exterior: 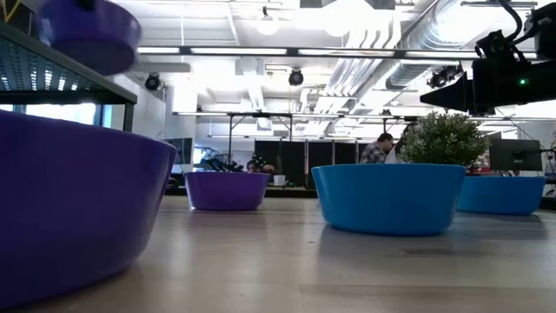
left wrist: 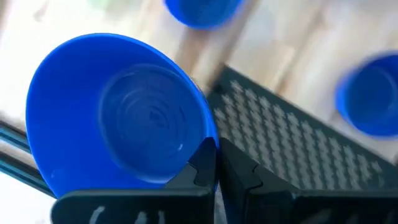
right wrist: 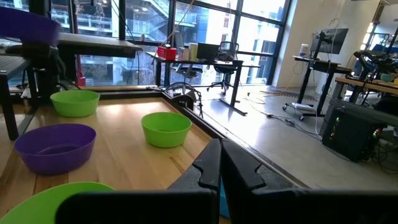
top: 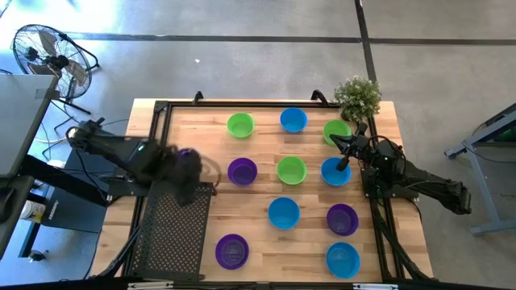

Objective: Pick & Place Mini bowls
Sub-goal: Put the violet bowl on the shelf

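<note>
We are looking down on a wooden table point(top: 258, 242) with a dark mesh rack point(top: 173, 229) along its left edge and a small potted plant point(top: 357, 97) at the far right corner. The left gripper point(top: 187, 173) is hovering over the rack's far end, fingers clamped on a purple mini bowl point(top: 187, 161) by its rim, mouth facing up. The right gripper point(top: 345, 153), fingers pressed together, is hanging near the right edge above a blue bowl point(top: 335, 171). The other mini bowls point(top: 291, 169) are sitting mouth-up across the table

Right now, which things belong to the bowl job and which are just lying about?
Job: eleven mini bowls on the table; purple bowl in the left gripper.
Lying about: potted plant; floor fan; mesh rack, role unclear.
</note>
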### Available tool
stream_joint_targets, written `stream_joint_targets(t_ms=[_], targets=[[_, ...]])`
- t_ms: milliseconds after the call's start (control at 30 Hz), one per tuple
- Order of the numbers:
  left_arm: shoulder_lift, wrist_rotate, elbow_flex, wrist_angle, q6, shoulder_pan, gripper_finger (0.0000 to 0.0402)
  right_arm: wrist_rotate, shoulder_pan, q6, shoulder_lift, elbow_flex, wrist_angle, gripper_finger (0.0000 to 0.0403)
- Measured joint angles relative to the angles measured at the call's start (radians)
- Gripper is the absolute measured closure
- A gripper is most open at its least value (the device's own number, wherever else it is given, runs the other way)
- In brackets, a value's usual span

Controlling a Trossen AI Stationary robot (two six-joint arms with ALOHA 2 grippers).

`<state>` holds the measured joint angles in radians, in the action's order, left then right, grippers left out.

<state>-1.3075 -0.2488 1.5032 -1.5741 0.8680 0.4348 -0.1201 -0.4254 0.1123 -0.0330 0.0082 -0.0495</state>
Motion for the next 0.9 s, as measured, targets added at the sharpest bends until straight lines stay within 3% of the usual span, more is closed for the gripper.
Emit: stream_joint_targets(t_ms=[167, 400, 667, 900], targets=[[-0.004, -0.055, 0.0, 0.002, 0.167, 0.168, 0.0401, 0.0, 0.0, 0.0, 0.0, 0.0, 0.0, 0.0402], [-0.011, -0.056, -0.027, 0.001, 0.365, 0.333, 0.0401, 0.0, 0.0, 0.0, 0.0, 0.0, -0.001, 0.0402], [-0.013, 0.069, -0.155, 0.002, 0.533, 0.445, 0.0401, 0.0, 0.0, 0.0, 0.0, 0.0, -0.001, 0.0402], [-0.013, 0.073, -0.186, 0.003, 0.64, 0.521, 0.0401, 0.0, 0.0, 0.0, 0.0, 0.0, -0.002, 0.0402]])
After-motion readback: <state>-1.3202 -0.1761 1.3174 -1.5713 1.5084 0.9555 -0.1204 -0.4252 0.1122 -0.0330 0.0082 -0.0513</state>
